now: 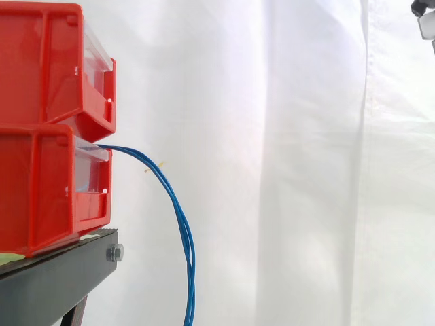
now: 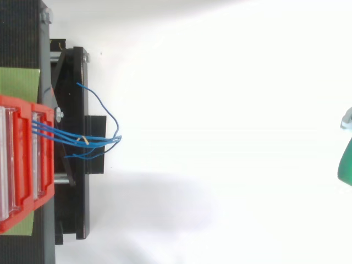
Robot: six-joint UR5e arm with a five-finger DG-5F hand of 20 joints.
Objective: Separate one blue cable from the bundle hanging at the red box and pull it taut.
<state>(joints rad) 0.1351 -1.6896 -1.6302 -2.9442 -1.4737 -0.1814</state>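
Note:
Two red bins are stacked at the left, and a bundle of thin blue cables (image 1: 178,210) comes out of the lower red bin (image 1: 41,190). The cables arc to the right and hang down past the stand's edge. From above, the blue cables (image 2: 102,141) fan out over the stand's rim, held together by a small tan tie (image 2: 82,138). One strand curls away toward the top. My hand (image 2: 347,159) is just inside the right edge, far from the cables, glowing green. A grey part of the robot (image 1: 426,20) shows in the top right corner.
The upper red bin (image 1: 47,61) overhangs the cables' exit. The bins rest on a black stand (image 1: 61,272) with a green mat (image 2: 19,82) on it. A white curtain (image 1: 285,163) hangs behind, with open space between cables and hand.

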